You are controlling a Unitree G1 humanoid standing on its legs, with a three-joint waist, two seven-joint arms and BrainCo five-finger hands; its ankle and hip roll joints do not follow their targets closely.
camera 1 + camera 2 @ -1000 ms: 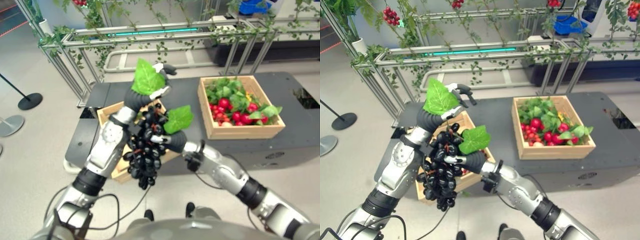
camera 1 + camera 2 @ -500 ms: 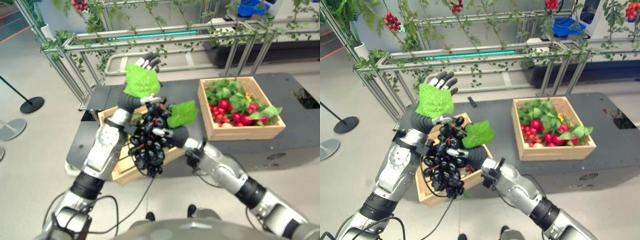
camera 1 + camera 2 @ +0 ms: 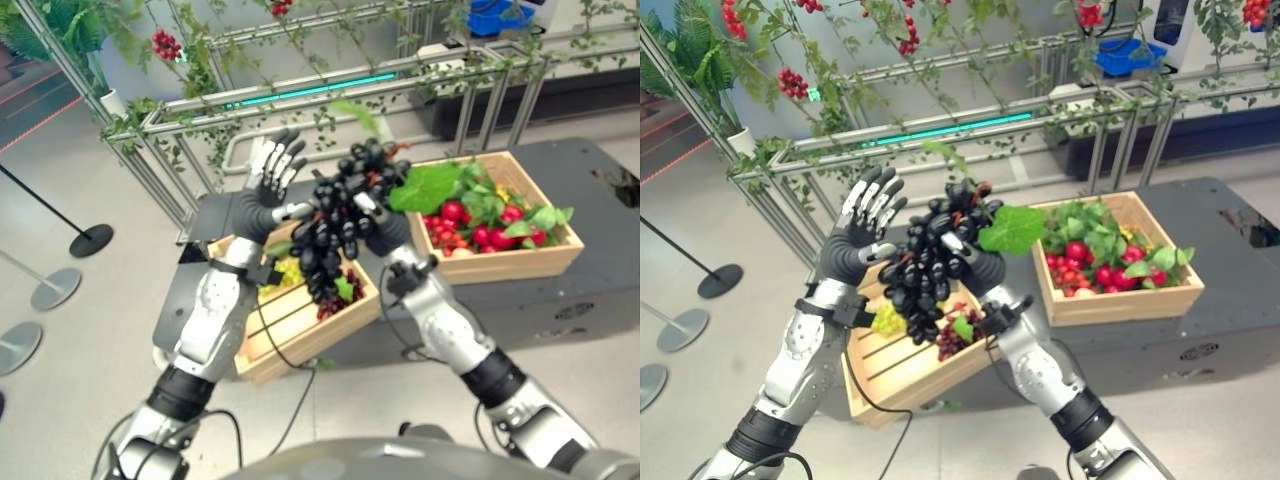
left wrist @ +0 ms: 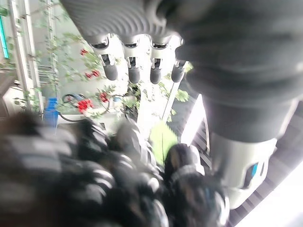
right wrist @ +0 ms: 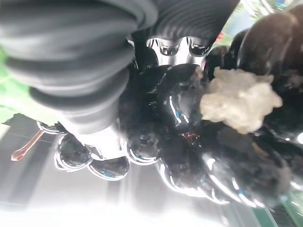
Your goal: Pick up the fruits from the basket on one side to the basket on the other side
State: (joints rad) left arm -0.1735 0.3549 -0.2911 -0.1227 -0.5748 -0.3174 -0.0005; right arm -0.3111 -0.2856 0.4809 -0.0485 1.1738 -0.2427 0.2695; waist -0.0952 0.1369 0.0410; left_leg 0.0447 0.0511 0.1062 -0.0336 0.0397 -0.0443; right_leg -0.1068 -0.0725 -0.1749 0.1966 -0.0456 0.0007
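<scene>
I'm carrying the big bunch of black grapes (image 3: 930, 265) in my curled right hand (image 3: 978, 268), left hand (image 3: 862, 228) spread open beside it, and next I'm swinging it out past the wooden crate of red fruit and leaves (image 3: 1118, 300) on the dark bench (image 3: 1230, 230).

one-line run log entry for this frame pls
stage: carrying | right hand: shut on black grapes, held up above left basket | left hand: open beside bunch | right basket: full of red fruit and leaves

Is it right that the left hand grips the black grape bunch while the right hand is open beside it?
Swapped. In the right eye view, the right hand grips the bunch of black grapes, and the left hand is open beside it, fingers straight.
</scene>
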